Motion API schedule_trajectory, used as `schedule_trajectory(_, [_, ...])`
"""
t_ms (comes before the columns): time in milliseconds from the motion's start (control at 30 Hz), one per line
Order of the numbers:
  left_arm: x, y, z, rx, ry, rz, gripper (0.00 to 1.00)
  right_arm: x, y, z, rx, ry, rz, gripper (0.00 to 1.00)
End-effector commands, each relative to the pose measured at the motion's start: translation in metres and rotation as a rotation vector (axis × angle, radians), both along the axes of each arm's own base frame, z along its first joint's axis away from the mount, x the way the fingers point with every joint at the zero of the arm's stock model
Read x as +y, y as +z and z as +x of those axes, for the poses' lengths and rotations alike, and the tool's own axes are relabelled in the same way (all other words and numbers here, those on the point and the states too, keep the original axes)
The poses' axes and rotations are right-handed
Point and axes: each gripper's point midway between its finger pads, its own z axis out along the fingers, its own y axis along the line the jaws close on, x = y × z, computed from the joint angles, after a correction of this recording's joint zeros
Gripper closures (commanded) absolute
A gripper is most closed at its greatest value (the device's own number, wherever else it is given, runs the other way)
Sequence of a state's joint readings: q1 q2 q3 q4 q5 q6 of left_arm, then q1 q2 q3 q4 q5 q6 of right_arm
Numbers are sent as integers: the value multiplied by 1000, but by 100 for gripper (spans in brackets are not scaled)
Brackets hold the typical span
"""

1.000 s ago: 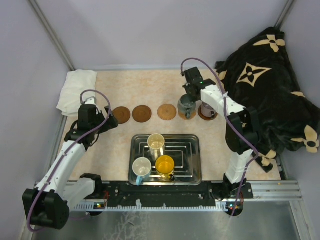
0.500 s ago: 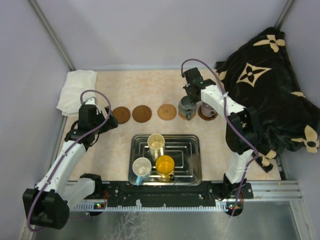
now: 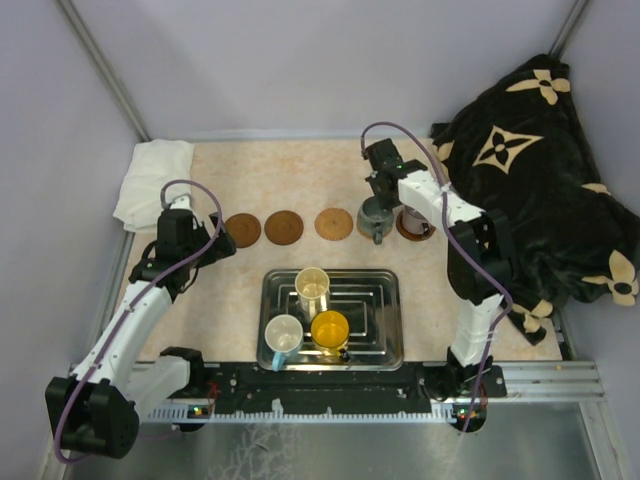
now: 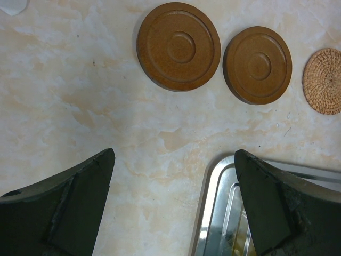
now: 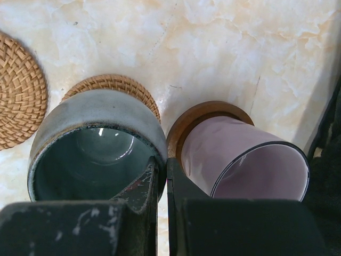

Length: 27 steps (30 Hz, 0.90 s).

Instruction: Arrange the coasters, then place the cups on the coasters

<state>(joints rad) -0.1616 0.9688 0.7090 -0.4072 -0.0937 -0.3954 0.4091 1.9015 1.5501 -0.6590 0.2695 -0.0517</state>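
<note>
Three coasters lie bare in a row: two dark brown discs (image 3: 242, 229) (image 3: 284, 227) and a woven tan one (image 3: 334, 223). The wrist view shows the same discs (image 4: 178, 46) (image 4: 257, 65) and the woven coaster (image 4: 324, 81). My right gripper (image 5: 162, 162) is shut on the wall of the grey cup (image 5: 96, 117), one finger inside it, over a woven coaster (image 5: 120, 82). The pale purple cup (image 5: 234, 154) stands on a brown coaster (image 5: 208, 114) beside it. My left gripper (image 4: 174, 157) hangs open over bare table.
A steel tray (image 3: 385, 285) near the front holds the cream cup (image 3: 312, 286), light blue cup (image 3: 284, 335) and yellow-orange cup (image 3: 329, 328). Its rim (image 4: 216, 202) is by my left fingers. A white cloth (image 3: 152, 180) lies back left, a black blanket (image 3: 530, 180) right.
The right arm has shifted slightly and the grey cup has moved a little with it. The left arm has not moved.
</note>
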Motion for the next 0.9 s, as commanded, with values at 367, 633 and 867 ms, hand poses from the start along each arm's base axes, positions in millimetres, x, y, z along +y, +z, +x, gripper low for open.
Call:
schedule_trajectory(367, [-2,-1,6,-10,-7,-6,0,-1,23,26,-100,-42,19,100])
schedule_trajectory(633, [-3,-2,7,-8,-10,-7,0,-2,19,26,-94,-66,17,83])
schedule_trajectory(867, [-2,-2,6,-6,-8,-4,0,1,26,31,-118,-70,39,70])
